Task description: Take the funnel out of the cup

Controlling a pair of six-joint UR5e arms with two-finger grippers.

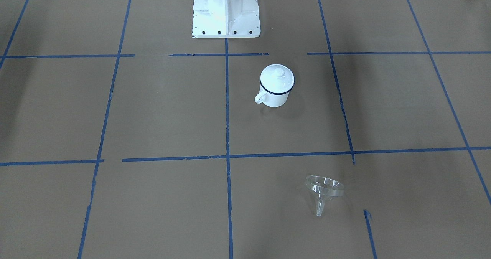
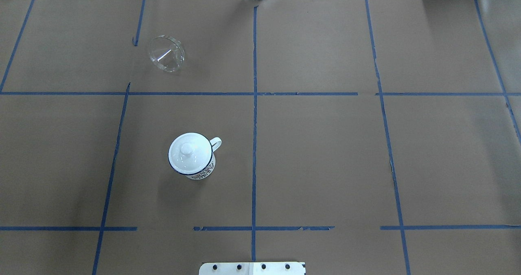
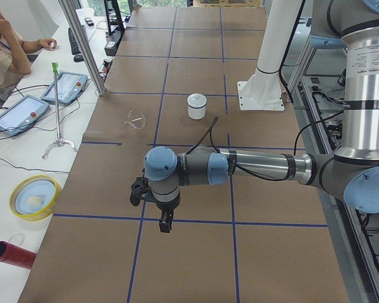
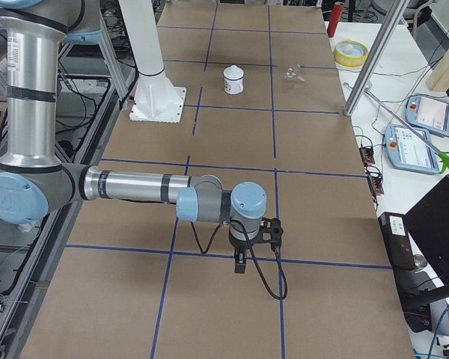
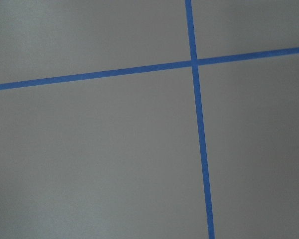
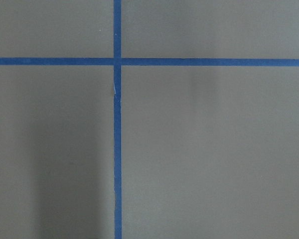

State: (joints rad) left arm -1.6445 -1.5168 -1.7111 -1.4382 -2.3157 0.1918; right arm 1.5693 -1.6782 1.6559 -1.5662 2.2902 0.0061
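Note:
The clear funnel lies on its side on the brown paper, apart from the cup; it also shows in the overhead view. The white cup with a dark blue rim stands upright with a white domed lid on it, handle out to the side. The left gripper shows only in the exterior left view, far from both, and I cannot tell whether it is open. The right gripper shows only in the exterior right view, also far away, and I cannot tell its state. Both wrist views show only paper and blue tape.
The white robot base stands behind the cup. A yellow bowl, a red cylinder, tablets and a metal post are on the side bench. An operator sits there.

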